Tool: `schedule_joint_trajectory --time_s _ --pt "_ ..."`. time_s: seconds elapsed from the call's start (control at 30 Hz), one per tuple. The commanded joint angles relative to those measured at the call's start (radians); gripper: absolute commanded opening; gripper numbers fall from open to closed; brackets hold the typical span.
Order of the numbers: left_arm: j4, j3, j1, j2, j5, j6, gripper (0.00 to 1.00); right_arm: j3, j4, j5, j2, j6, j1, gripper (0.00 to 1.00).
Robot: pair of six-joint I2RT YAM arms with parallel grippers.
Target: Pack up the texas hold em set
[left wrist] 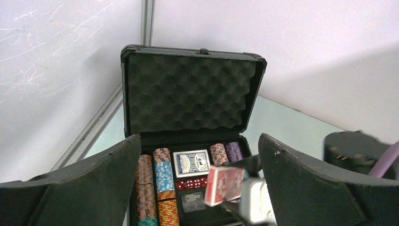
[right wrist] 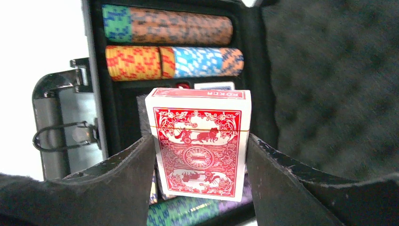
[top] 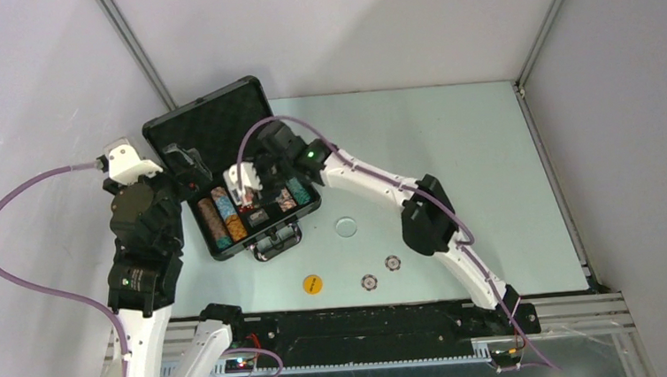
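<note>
The black briefcase (top: 219, 130) lies open at the table's far left, its foam lid (left wrist: 188, 89) raised. Inside are rows of striped poker chips (left wrist: 162, 179), a blue card deck (left wrist: 191, 163) and red dice (left wrist: 191, 183). My right gripper (right wrist: 200, 139) is shut on the red card deck (right wrist: 200, 146), held on edge just above the case's tray (top: 246, 190). My left gripper (left wrist: 200, 188) stands wide open at the case's left side, holding nothing. Two loose chips (top: 369, 282) (top: 393, 262), a yellow disc (top: 313, 284) and a clear disc (top: 346, 227) lie on the table.
The case's handle (top: 276, 243) points toward the near edge. White walls and a metal corner post (left wrist: 148, 21) stand close behind the lid. The arms' base rail (top: 366, 328) runs along the near edge.
</note>
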Motion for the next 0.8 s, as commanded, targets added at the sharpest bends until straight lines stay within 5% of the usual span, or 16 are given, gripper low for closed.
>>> schedule_joint_trajectory --time_s 0.0,0.77 --pt "0.022 -0.008 0.009 0.003 -0.024 0.029 1.00 0.033 -0.002 0.032 0.019 -0.146 0.044 0.00" --pt "0.041 -0.038 0.018 0.009 -0.005 0.026 1.00 0.047 -0.029 0.243 0.132 -0.315 0.111 0.00"
